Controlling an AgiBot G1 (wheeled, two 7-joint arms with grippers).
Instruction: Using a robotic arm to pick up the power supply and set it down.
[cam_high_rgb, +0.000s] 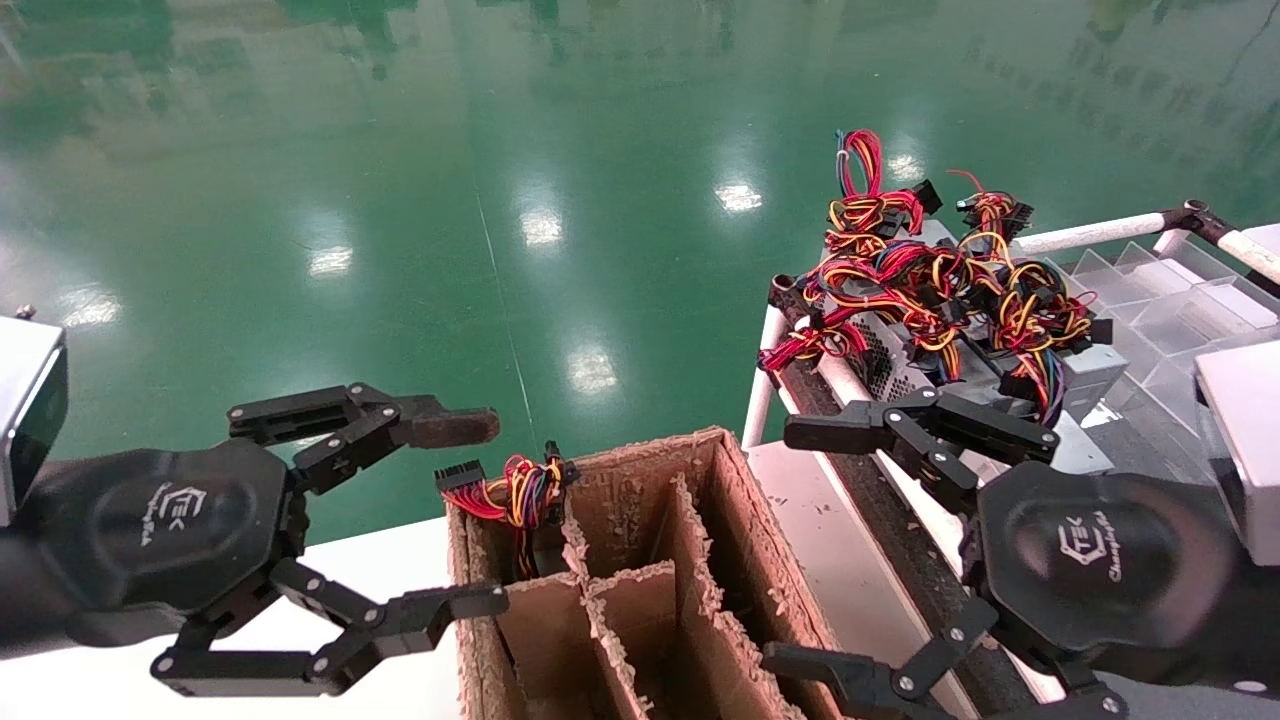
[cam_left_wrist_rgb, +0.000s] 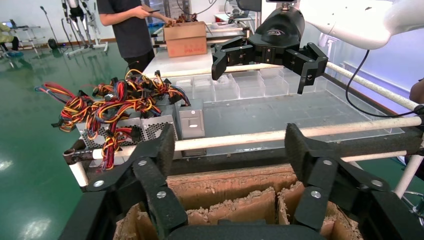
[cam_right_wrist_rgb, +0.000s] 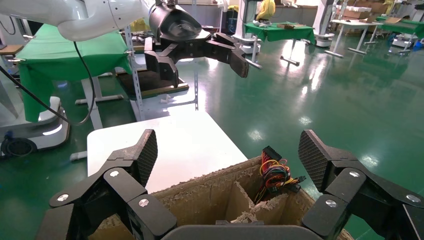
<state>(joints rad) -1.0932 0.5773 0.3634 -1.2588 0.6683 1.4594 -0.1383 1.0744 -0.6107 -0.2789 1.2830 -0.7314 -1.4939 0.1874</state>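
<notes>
Power supply (cam_high_rgb: 1085, 365) lies on the rack under tangled wires (cam_high_rgb: 940, 275), probably awaiting pickup; we hold our right gripper (cam_high_rgb: 815, 545) spread near it, left gripper (cam_high_rgb: 485, 515) spread by the cardboard box (cam_high_rgb: 640, 570).

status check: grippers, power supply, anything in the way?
Right gripper open, empty, between rack and cardboard box. Left gripper open, beside box. Power supply ungrasped among others on rack, under tangled wires.
</notes>
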